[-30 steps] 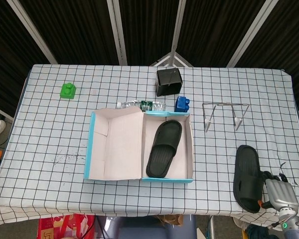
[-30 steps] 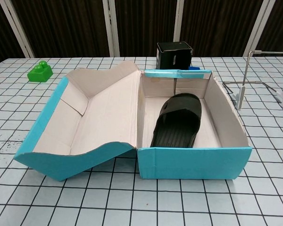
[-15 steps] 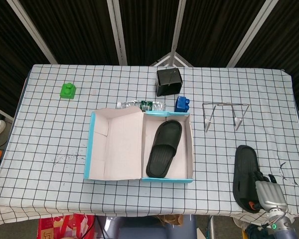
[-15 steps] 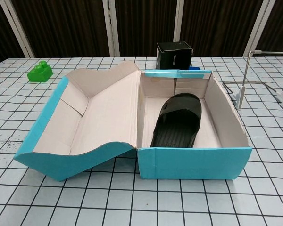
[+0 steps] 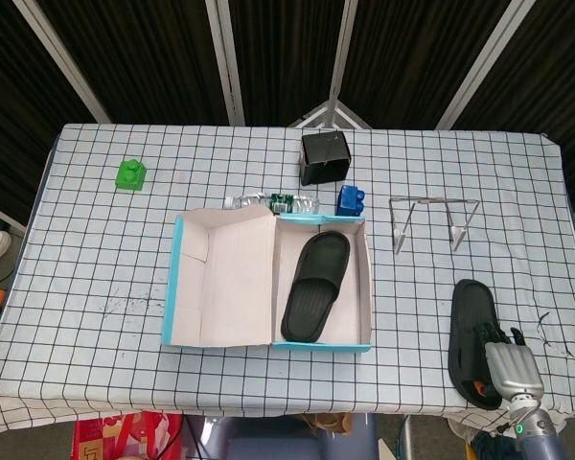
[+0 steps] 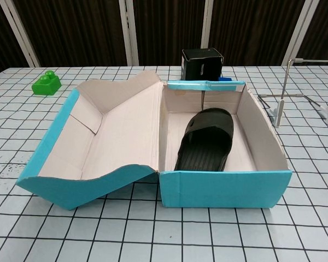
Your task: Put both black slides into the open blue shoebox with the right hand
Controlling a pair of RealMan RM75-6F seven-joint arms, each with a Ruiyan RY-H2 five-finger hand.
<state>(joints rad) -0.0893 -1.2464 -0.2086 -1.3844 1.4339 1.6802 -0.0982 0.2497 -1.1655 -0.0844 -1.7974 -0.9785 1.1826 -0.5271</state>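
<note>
1. Slides lie in two places: one black slide (image 5: 316, 286) rests inside the right-hand compartment of the blue shoebox (image 5: 177, 278), and the second slide (image 5: 470, 335) lies on the checked table (image 5: 96, 249) well to the right of the box, near the front edge.

2. Long axis of the loose slide runs roughly front to back, nearly parallel to the slide in the box, which tilts slightly with its far end to the right.

3. The right hand (image 5: 510, 362) sits over the near, right-hand part of the loose slide, at the bottom corner of the head view. Its fingers (image 5: 494, 333) reach onto or just above the sole; I cannot tell whether they pinch it, press on it or only hover with nothing held.

4. The chest view shows the box and the slide in it (image 6: 208, 139) but neither hand nor the loose slide. The left hand shows in no view, so the right hand is the only one near the work.

5. From the hand, the box lies to the left and somewhat further back. My judgement is that the move ahead turns on carrying the slide leftward over the right wall of the box. Free floor remains to the right of the boxed slide, a narrow strip, so keeping the long axis front to back should help it drop in alongside.
</note>
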